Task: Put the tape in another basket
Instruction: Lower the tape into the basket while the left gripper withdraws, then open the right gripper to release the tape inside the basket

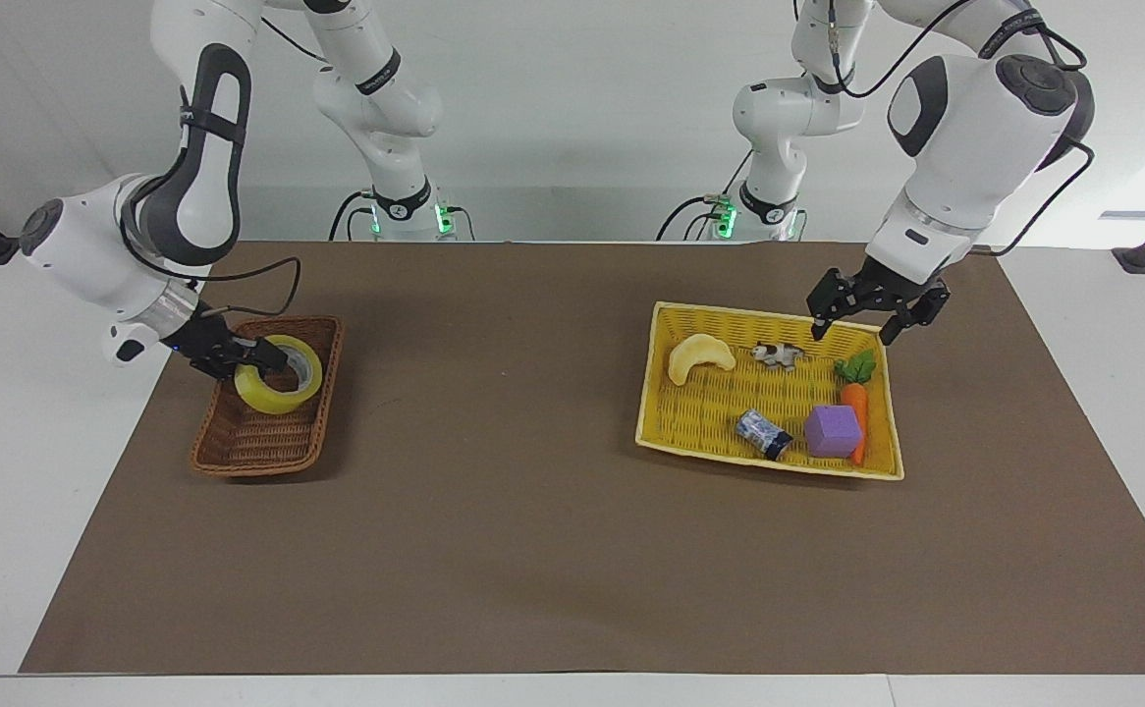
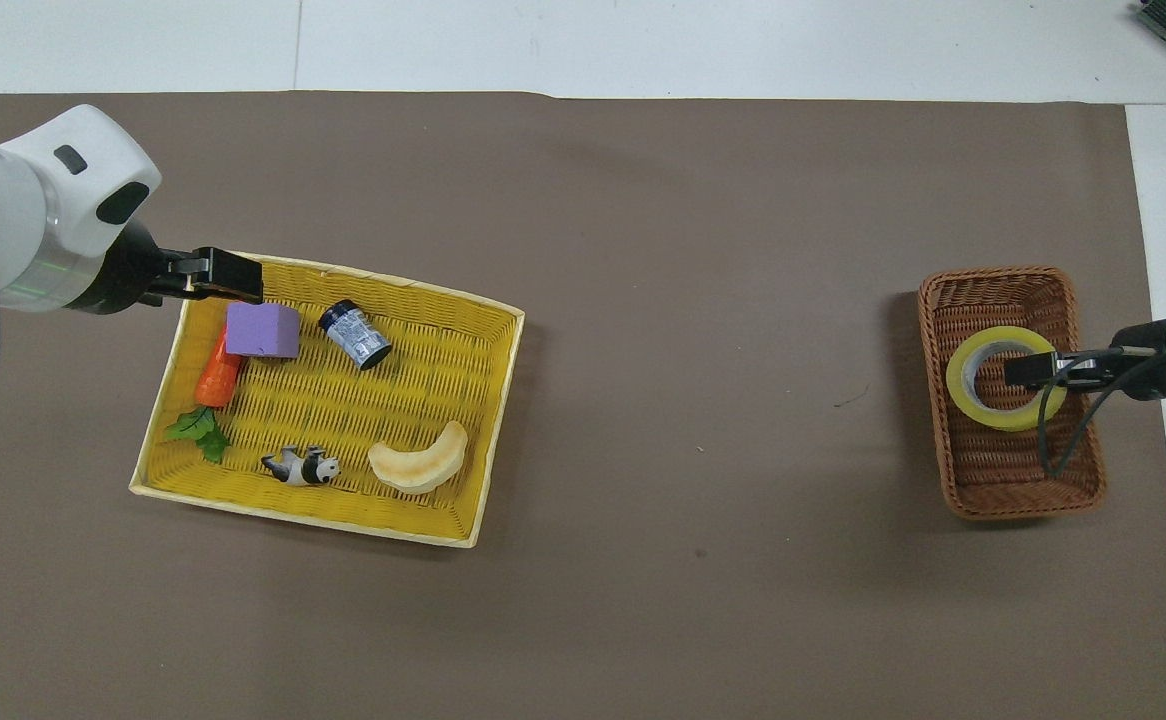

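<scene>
Over the wicker basket (image 1: pixel 263 412), the right gripper (image 1: pixel 256 356) was clamped on the tape roll (image 1: pixel 280 387). It only had to let go. The left gripper (image 1: pixel 875 316) waited, jaws spread, over the yellow basket (image 1: pixel 653 393).

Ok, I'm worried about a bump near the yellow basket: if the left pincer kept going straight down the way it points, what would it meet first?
Probably the yellow basket, at its corner farthest from the robots, close by the purple block. The left pincer hangs open over that corner, pointing down. Depth is hard to judge, so it might just reach the brown mat beside the rim.
</scene>
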Robot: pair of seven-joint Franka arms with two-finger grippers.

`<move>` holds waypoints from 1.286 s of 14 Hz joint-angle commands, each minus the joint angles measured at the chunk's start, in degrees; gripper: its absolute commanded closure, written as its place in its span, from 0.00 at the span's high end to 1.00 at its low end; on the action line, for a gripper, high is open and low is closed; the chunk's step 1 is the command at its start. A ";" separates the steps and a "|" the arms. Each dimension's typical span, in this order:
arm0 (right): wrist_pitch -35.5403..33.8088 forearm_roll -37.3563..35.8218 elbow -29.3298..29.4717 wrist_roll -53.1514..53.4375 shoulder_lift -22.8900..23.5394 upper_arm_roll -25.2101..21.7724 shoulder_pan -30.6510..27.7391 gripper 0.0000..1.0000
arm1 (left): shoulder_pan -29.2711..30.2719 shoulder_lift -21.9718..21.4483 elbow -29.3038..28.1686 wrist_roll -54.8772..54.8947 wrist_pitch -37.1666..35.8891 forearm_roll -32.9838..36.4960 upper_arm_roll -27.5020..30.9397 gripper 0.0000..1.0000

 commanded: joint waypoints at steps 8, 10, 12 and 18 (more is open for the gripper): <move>0.69 1.64 -0.77 -4.84 1.04 0.61 -1.95 1.00 | 0.77 -0.39 0.09 0.53 -1.35 1.35 0.77 1.00; 0.34 1.73 -0.16 -4.93 1.30 0.61 -2.12 1.00 | -5.52 -0.83 0.53 3.41 -2.83 1.26 8.73 1.00; -0.10 1.64 2.29 -4.58 1.39 0.61 -2.04 1.00 | -7.59 -1.27 2.54 7.37 -6.78 1.26 12.55 1.00; 0.60 -8.08 11.26 7.35 1.30 0.61 3.49 1.00 | -5.04 -4.09 3.08 8.35 -12.76 2.57 13.00 1.00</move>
